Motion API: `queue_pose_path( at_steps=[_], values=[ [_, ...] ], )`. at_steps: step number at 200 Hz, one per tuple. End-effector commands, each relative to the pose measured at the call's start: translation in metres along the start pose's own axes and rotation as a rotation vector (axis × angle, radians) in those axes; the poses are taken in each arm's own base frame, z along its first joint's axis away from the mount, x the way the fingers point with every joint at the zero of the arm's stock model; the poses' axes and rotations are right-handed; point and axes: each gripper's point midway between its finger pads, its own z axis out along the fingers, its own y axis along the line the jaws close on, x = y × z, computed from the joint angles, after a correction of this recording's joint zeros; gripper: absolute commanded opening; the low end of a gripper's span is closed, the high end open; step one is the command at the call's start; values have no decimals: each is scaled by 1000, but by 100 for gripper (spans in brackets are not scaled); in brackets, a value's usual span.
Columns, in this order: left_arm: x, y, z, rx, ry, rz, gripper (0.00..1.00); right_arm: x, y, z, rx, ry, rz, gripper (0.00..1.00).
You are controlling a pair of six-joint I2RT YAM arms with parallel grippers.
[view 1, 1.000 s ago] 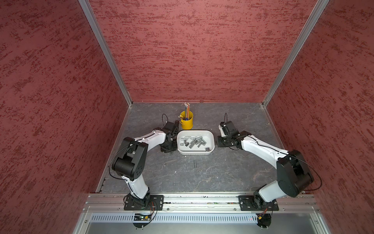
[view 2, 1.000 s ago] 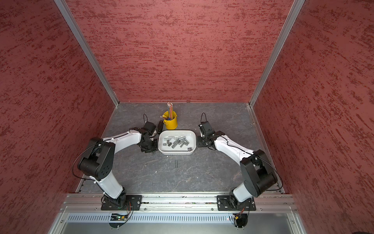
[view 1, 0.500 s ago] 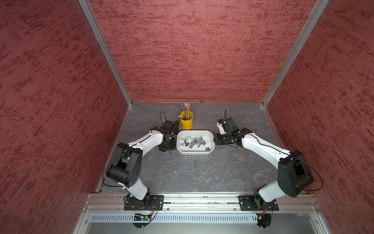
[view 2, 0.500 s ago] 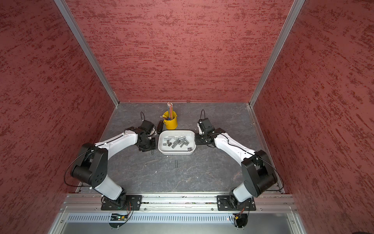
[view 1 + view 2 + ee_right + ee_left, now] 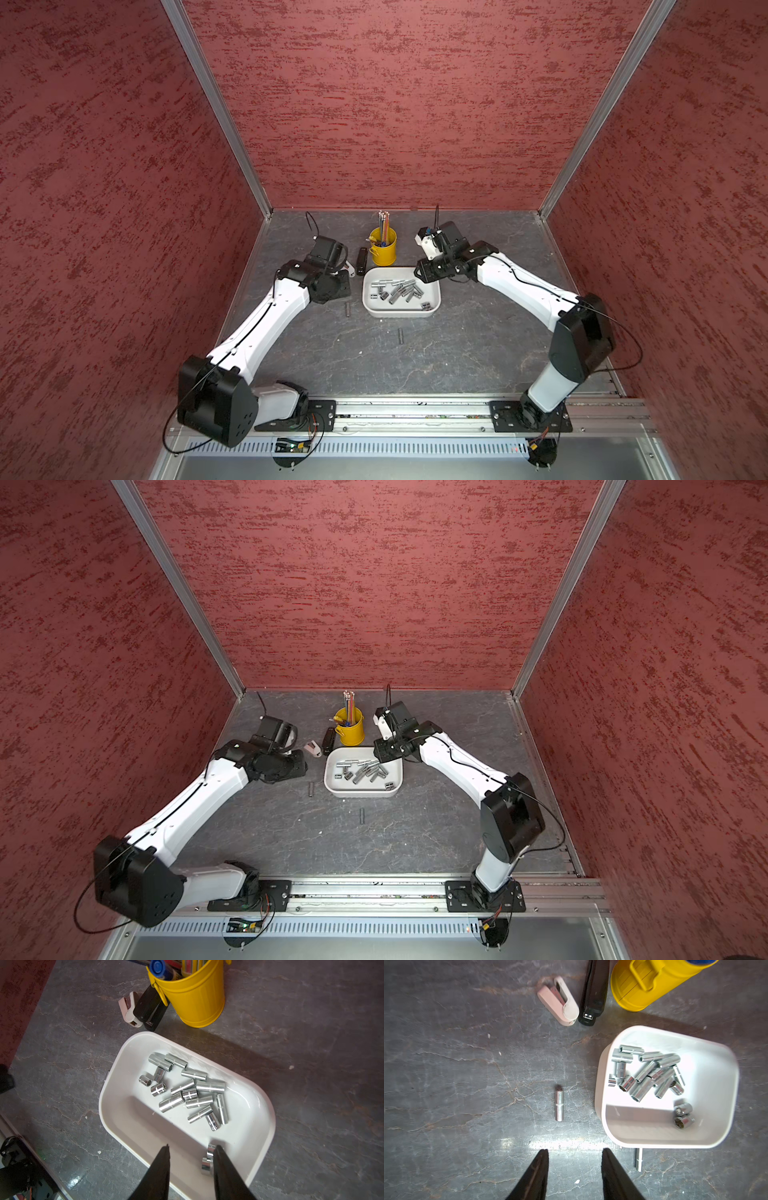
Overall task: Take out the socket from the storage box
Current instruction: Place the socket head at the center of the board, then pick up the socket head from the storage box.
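The white storage box (image 5: pixel 367 306) (image 5: pixel 329 785) sits mid-table and holds several chrome sockets (image 5: pixel 399 288) (image 5: pixel 193 1093) (image 5: pixel 645 1072). One socket (image 5: pixel 559 1103) (image 5: pixel 347 308) lies on the table left of the box. Another socket (image 5: pixel 400 336) (image 5: pixel 638 1159) lies in front of it. My left gripper (image 5: pixel 574 1152) (image 5: pixel 334 286) hovers open and empty over bare table beside the left socket. My right gripper (image 5: pixel 192 1148) (image 5: pixel 420 272) is open over the box's back right corner. Two short sockets (image 5: pixel 207 1159) lie near the box's front right corner.
A yellow pen cup (image 5: pixel 384 249) (image 5: pixel 195 995) stands just behind the box. A black stapler (image 5: pixel 593 993) (image 5: pixel 362 261) and a pink-white small tool (image 5: pixel 558 1001) lie to its left. Red walls close in three sides. A metal rail (image 5: pixel 415 409) runs along the front.
My left gripper has opened and drawn back from the box's left side, and a socket now lies on the table there. The right gripper has shifted slightly over the box.
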Motion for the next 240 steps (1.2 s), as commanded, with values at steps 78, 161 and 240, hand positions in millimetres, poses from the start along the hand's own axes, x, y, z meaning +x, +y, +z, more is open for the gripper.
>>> queue_pose_path(
  at_steps=[78,161,240],
  values=[
    [34,16,-29,98,-52,29,44,2,4,71,43,179,-235,32],
    [36,18,-19,78,-24,28,44,9,-18,107,99,269,-472,30],
    [36,19,-15,77,-7,24,44,26,-34,122,124,368,-555,30]
  ],
)
